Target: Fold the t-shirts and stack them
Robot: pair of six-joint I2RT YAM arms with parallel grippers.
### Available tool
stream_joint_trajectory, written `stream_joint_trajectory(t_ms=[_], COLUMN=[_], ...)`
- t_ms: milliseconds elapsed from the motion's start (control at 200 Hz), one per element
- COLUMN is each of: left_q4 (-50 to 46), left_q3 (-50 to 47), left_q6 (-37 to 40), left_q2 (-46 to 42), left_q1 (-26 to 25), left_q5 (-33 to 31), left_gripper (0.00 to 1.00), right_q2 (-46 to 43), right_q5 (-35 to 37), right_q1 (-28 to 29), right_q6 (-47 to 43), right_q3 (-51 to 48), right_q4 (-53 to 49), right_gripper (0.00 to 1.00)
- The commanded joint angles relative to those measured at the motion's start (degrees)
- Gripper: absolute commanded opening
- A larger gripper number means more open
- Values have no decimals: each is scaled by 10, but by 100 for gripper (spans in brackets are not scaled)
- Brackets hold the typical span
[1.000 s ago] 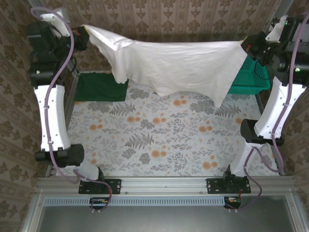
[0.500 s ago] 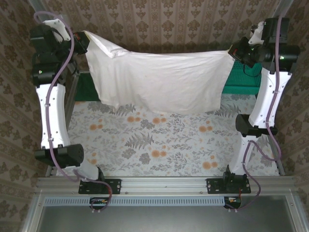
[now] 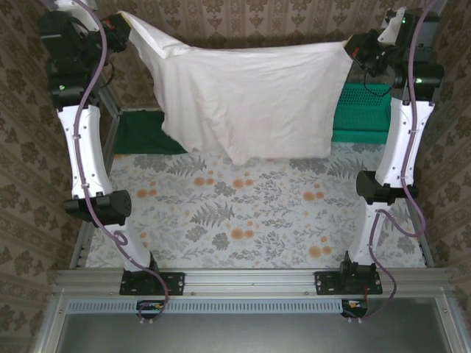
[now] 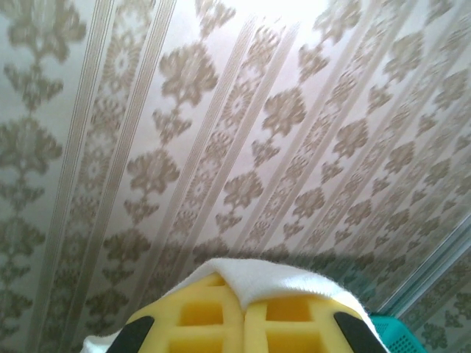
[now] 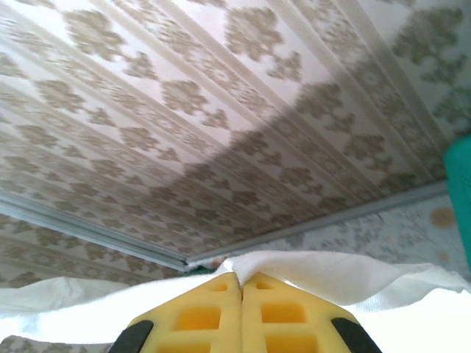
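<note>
Off-white t-shirt (image 3: 254,99) stretched in mid-air above floral tabletop (image 3: 250,220), upper corners pinched. Left pincer (image 3: 121,26) clamped tight on one corner, right pincer (image 3: 353,53) clamped tight on the other. Dark green t-shirt (image 3: 140,132) lying flat at far left of tabletop, partly behind hanging cloth; teal basket (image 3: 364,110) at far right.

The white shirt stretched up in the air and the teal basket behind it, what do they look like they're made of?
The off-white t-shirt looks like soft matte cloth, probably a cotton knit: it sags and wrinkles between its held corners. The teal basket looks like rigid moulded plastic, smooth as far as I can tell: straight edges and a gridded mesh wall.
</note>
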Motion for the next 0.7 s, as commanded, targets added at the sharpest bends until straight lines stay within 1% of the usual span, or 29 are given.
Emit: stream_joint_trajectory(t_ms=[0,35,65,145,210,225,320,380,400,420,455,480,505,510,515,520,525,530,560,610,645,665,695], left_q4=[62,67,68,64,59,57,28,-12,-28,-42,-65,-83,-98,-102,-105,-108,-110,-114,-128,-138,-149,-153,-157], left_q3=[10,-10,-35,-128,-251,-281,-465,-563,-589,-615,-651,-673,-690,-693,-696,-698,-701,-703,-718,-743,-757,-764,-780], left_q6=[0,5,11,30,46,52,80,110,120,125,132,134,134,134,134,134,134,133,130,119,110,100,89], left_q2=[-61,-79,-96,-162,-234,-253,-381,-468,-496,-522,-560,-583,-601,-603,-608,-612,-615,-618,-637,-666,-681,-690,-705], left_q1=[16,17,18,18,17,17,14,-2,-11,-21,-28,-29,-28,-28,-28,-27,-28,-28,-28,-28,-28,-28,-28], left_q5=[49,57,84,114,126,127,114,75,55,31,9,3,-2,-4,-5,-7,-9,-11,-23,-36,-50,-63,-78], left_gripper=[0,0,0,0,0,0,0,1,1,2,4,4,6,7,8,9,10,11,17,21,27,34,51], right_q2=[-56,-59,-58,-60,-68,-68,-65,-108,-121,-140,-188,-230,-282,-282,-301,-301,-322,-322,-381,-481,-531,-557,-588], right_q5=[-32,-36,-40,-47,-17,0,60,37,60,103,177,190,183,183,179,179,175,175,155,107,89,78,64], right_q1=[-3,-2,-1,10,31,41,95,118,127,137,146,147,145,145,142,142,140,140,130,118,116,116,116], right_q6=[2,-2,-8,-49,-105,-123,-189,-185,-184,-178,-168,-171,-177,-177,-176,-176,-174,-174,-164,-144,-126,-116,-104], right_q3=[14,18,26,39,39,39,34,-76,-99,-131,-228,-317,-425,-425,-464,-464,-506,-506,-619,-786,-875,-910,-972], right_q4=[63,44,21,-72,-169,-202,-357,-360,-362,-362,-360,-340,-307,-307,-293,-293,-280,-280,-239,-177,-141,-118,-92], right_gripper=[0,0,0,0,0,0,0,0,0,0,0,0,0,0,0,0,0,0,0,0,0,0,0])
